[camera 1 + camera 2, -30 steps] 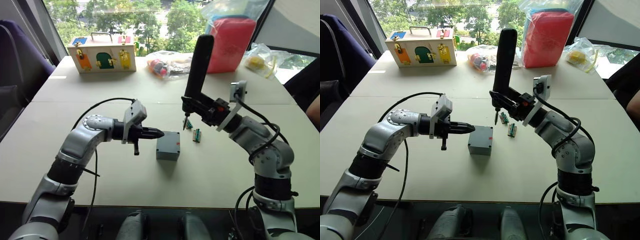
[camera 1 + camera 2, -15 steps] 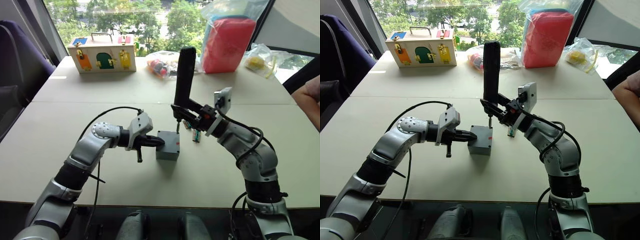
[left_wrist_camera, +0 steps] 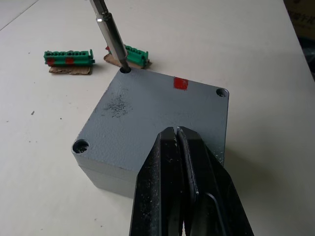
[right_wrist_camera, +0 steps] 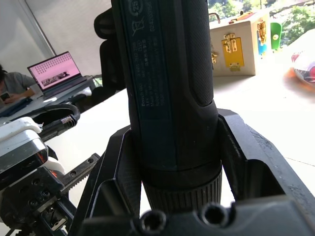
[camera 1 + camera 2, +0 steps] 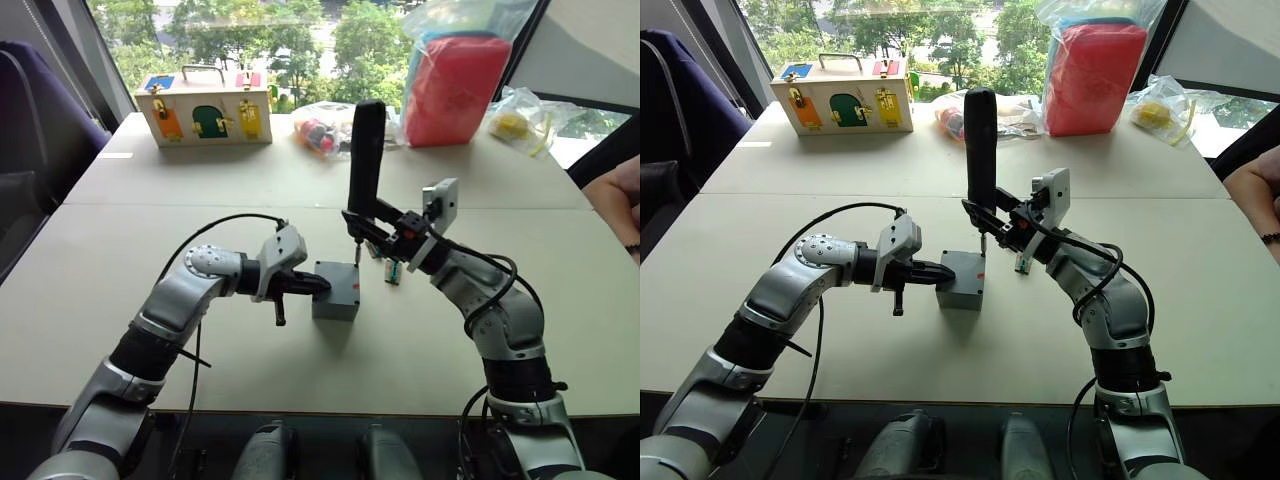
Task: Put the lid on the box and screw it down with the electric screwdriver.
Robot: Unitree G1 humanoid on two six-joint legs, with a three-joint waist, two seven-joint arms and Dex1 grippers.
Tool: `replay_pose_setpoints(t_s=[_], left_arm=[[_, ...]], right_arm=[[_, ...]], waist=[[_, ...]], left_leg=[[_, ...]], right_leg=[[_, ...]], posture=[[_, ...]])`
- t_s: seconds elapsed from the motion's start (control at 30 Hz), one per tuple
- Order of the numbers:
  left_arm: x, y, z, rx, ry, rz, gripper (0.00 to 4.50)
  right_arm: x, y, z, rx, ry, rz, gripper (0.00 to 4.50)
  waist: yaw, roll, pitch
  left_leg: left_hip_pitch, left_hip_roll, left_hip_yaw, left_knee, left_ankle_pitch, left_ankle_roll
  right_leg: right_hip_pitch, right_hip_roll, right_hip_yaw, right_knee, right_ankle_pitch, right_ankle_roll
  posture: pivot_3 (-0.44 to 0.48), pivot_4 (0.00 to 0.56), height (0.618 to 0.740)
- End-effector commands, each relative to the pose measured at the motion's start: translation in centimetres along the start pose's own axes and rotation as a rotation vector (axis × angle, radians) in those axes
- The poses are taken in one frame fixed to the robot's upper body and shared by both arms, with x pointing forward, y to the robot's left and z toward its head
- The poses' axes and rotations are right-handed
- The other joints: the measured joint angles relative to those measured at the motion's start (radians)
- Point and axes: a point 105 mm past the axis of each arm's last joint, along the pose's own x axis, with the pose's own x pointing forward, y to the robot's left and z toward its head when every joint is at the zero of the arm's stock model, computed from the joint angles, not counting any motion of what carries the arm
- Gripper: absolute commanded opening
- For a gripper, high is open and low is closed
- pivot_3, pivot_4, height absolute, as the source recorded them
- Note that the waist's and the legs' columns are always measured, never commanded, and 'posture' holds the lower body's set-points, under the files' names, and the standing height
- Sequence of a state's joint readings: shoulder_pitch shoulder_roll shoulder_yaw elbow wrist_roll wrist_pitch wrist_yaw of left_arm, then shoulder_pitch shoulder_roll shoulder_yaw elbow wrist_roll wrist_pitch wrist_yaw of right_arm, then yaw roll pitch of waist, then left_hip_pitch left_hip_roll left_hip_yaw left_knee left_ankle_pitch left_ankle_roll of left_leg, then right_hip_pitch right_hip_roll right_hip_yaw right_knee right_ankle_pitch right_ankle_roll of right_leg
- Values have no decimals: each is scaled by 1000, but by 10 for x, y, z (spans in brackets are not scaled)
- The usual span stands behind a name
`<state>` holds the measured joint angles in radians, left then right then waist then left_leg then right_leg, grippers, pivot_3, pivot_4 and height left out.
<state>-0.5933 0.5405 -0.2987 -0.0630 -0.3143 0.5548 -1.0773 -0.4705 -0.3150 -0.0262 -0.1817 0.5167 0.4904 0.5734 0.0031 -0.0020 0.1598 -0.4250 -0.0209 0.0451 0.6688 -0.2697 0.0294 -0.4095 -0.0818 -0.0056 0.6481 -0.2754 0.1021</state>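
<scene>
The right pincer [image 5: 392,228] clamps the electric screwdriver [image 5: 364,155] upright, its bit in a far corner hole of the lid [image 3: 147,118] seated on the box [image 5: 336,292]. Keep it plumb and press lightly while the closed left pincer [image 3: 183,184] steadies the box on the worktop [image 5: 200,330].

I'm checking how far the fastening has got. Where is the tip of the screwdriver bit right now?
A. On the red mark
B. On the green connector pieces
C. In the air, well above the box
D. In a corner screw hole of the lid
D: in the left wrist view the electric screwdriver has its bit tip down in a corner hole of the lid, away from the red mark.
</scene>
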Motion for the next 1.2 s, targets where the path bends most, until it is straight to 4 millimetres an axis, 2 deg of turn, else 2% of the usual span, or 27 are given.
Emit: replay_pose_setpoints(t_s=[0.03,0.2,0.33,0.4,0.83,0.93,1.03,1.13,1.2], left_arm=[[-3,-2,3,12,-7,4,0],[-3,-3,-1,2,-2,6,0],[-1,-5,-2,-4,0,2,0],[-1,-5,-3,-4,4,-2,0],[-2,-1,-4,1,17,-8,0],[-1,-4,-5,-6,17,-18,0],[-1,-4,-5,-13,13,-21,0],[-3,-2,-4,-27,3,-12,0],[-8,1,-1,-17,5,8,0]], right_arm=[[-3,2,2,18,-53,-27,1778],[-14,14,-32,-6,37,-64,1778],[-16,13,-52,-52,117,-130,1778],[-16,13,-55,-24,110,-145,1778],[-18,11,-60,-27,116,-163,1778],[-18,5,-51,-25,81,-178,1778],[-15,2,-29,-64,18,-165,1778],[-11,0,3,-112,-71,-149,1778],[-12,1,41,-149,-148,-125,1778]], waist=[[0,0,0],[1,-1,-2],[-4,-2,-2],[-4,-3,-3],[-3,-6,-5],[-3,-6,-5],[-3,-6,-5],[-1,-6,-5],[-1,-5,-4]], left_leg=[[0,0,0,0,0,0],[1,0,0,0,0,0],[10,0,0,-2,0,1],[18,0,0,-3,-1,1],[18,0,-1,-3,-1,1],[18,0,-1,-3,-1,1],[18,0,-1,-4,-1,1],[17,0,-1,-4,-1,1],[16,0,-1,-4,-1,1]], right_leg=[[0,0,0,0,0,0],[1,0,0,0,0,0],[9,0,0,-1,0,-1],[16,-2,0,-2,-2,-2],[16,-4,0,-2,-3,-3],[16,-5,0,-2,-3,-3],[16,-5,0,-2,-3,-3],[16,-6,0,-2,-3,-3],[14,-6,0,-2,-3,-3]], posture=[[0,150,740],[0,150,740],[0,150,740],[0,150,740],[0,150,740],[0,150,740],[0,150,740],[0,150,740],[0,150,740]])
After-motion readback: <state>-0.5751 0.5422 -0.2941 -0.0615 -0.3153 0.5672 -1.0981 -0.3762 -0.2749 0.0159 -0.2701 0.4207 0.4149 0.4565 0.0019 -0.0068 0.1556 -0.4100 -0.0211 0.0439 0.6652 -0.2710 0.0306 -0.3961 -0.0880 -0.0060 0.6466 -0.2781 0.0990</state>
